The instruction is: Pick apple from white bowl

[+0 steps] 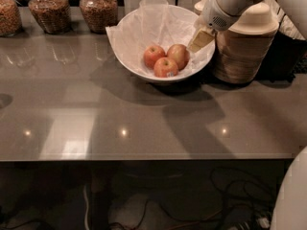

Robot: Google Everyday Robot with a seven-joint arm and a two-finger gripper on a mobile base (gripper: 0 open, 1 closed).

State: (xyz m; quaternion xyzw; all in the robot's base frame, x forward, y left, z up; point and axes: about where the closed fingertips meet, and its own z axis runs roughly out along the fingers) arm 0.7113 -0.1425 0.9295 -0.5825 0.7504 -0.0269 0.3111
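Observation:
The white bowl (134, 61), lined with crinkled white tissue paper, stands on the grey counter. Three apples lie in it. The palest apple (179, 55), yellowish-tan with a light blush, is the rightmost. A redder apple (153, 55) lies to its left and another (166, 67) in front. My gripper (200, 40) comes in from the upper right and hangs over the bowl's right rim, just right of the pale apple and above it. It holds nothing that I can see.
A stack of beige disposable bowls (244, 51) stands right of the white bowl, under my arm. Three glass jars of grain (98, 8) line the back left. The counter's front edge (144, 158) runs across the lower part of the view.

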